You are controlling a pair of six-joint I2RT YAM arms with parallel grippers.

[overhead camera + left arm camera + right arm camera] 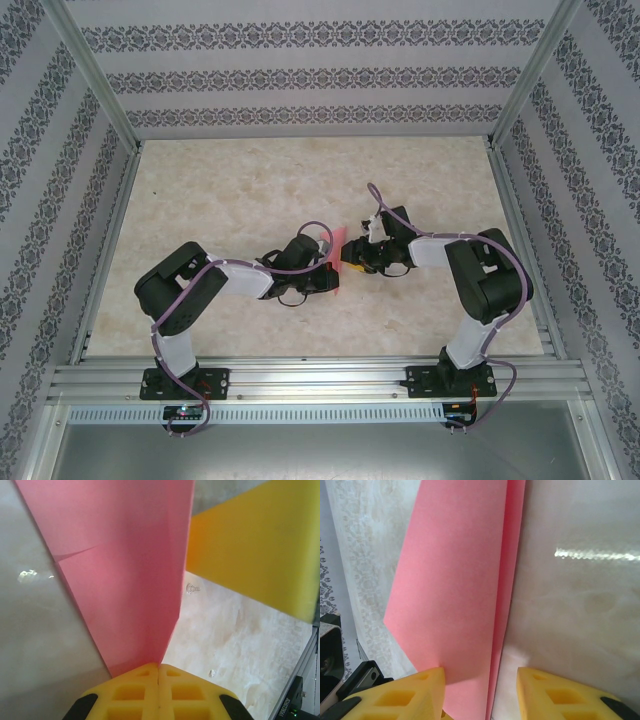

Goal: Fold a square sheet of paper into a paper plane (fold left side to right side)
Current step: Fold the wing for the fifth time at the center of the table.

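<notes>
Beige marbled tabletop [220,200] inside an aluminium frame [300,382], grey floral-striped wallpaper walls [300,75] around it. Over the tabletop's middle, thin pink-red creased paper sheet [341,243] held up between both arms. The left gripper [158,672] is clenched on its lower tip; right gripper [480,675] fingers spread, paper passing between, one yellow finger [415,690] against it.

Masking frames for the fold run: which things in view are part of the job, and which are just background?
Job: pink paper; left gripper, shut on it; right gripper, open around it.
Background: table; patterned walls; metal frame.
</notes>
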